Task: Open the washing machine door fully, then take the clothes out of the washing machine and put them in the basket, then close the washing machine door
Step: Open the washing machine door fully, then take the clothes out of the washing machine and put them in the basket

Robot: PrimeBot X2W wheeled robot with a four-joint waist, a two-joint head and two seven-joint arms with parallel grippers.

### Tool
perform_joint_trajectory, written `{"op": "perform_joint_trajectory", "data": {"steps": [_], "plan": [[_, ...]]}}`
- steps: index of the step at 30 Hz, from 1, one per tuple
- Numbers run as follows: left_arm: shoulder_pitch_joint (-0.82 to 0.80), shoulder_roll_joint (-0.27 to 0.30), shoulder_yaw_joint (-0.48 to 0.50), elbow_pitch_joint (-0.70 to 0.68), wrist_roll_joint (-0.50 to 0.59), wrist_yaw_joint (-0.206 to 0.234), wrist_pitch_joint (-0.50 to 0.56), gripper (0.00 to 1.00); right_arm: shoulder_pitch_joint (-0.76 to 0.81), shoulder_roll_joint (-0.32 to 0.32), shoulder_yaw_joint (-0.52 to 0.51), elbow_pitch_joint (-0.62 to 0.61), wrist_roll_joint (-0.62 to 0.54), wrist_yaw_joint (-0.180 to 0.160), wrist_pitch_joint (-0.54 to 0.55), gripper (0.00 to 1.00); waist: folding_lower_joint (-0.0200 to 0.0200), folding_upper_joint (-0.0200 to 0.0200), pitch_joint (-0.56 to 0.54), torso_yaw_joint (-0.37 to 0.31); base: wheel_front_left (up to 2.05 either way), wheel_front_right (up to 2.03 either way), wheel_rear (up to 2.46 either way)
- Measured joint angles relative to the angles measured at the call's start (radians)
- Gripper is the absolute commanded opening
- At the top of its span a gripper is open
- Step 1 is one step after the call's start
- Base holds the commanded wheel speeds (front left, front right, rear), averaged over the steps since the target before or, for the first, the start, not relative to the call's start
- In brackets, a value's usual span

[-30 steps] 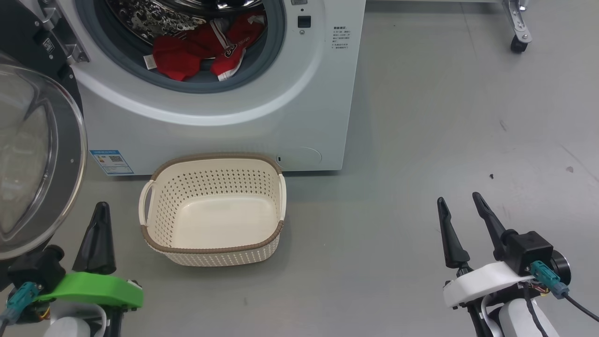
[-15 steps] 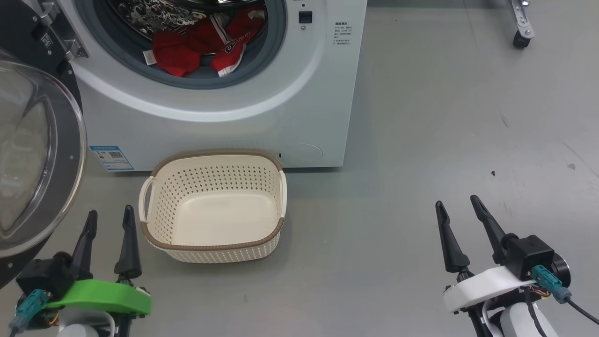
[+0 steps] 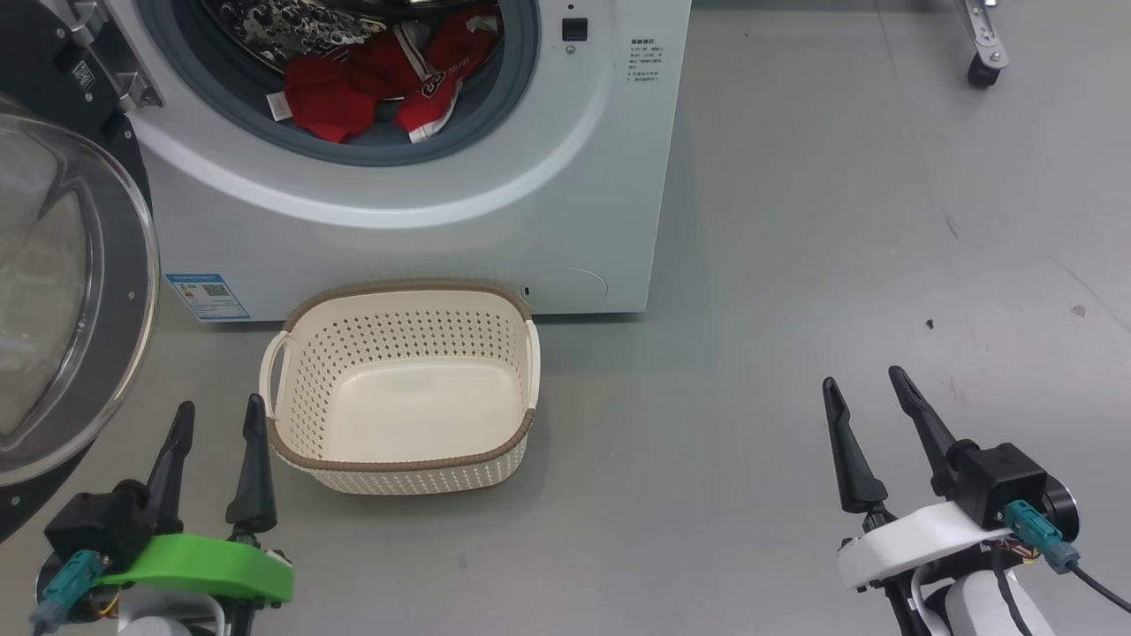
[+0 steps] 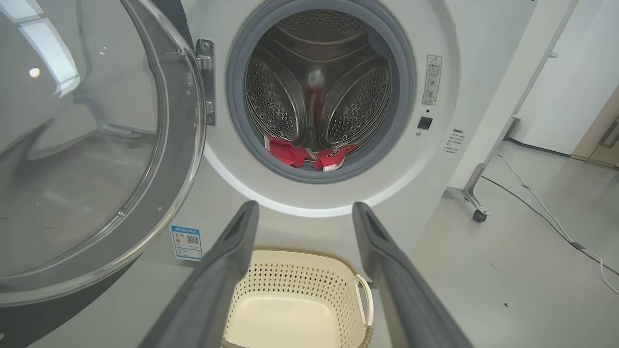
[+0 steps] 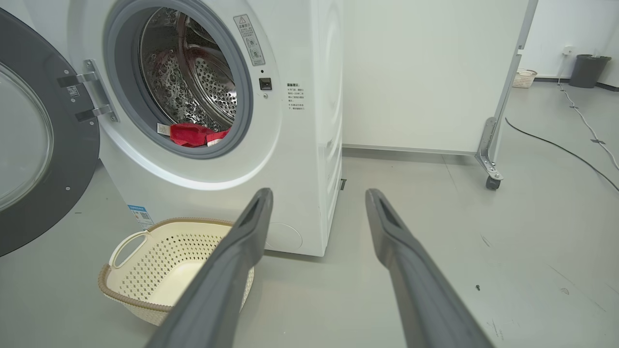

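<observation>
The white washing machine (image 3: 530,203) stands ahead with its door (image 3: 62,291) swung wide open to the left. Red clothes (image 3: 371,84) lie at the front of the steel drum, seen too as clothes (image 4: 309,155) and clothes (image 5: 193,134). The cream basket (image 3: 402,473) sits on the floor below the port, with nothing in it. My left gripper (image 3: 219,411) is open at the lower left, just left of the basket and right of the door's glass. My right gripper (image 3: 864,375) is open over bare floor at the lower right, holding nothing.
A wheeled frame leg with a caster (image 3: 979,75) stands at the far right behind the machine. Cables (image 5: 570,145) run across the grey floor on the right. A bin (image 5: 587,70) and a small basket (image 5: 521,78) stand by the far wall.
My left gripper has opened from shut and shifted slightly right, toward the basket. The right gripper and the basket stay put.
</observation>
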State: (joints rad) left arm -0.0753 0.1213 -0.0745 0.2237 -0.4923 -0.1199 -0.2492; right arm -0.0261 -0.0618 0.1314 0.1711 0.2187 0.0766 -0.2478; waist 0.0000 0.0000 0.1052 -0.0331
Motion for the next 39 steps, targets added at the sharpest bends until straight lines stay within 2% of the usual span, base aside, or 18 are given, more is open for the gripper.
{"op": "perform_joint_trajectory", "data": {"steps": [39], "plan": [[0.009, 0.002, -0.015, -0.031, 0.01, 0.0, 0.0, 1.0, 0.011, 0.005, -0.007, -0.005, 0.0, 0.0, 0.0, 1.0, 0.0, 0.0, 0.016, -0.002, 0.01, -0.01, 0.0]]}}
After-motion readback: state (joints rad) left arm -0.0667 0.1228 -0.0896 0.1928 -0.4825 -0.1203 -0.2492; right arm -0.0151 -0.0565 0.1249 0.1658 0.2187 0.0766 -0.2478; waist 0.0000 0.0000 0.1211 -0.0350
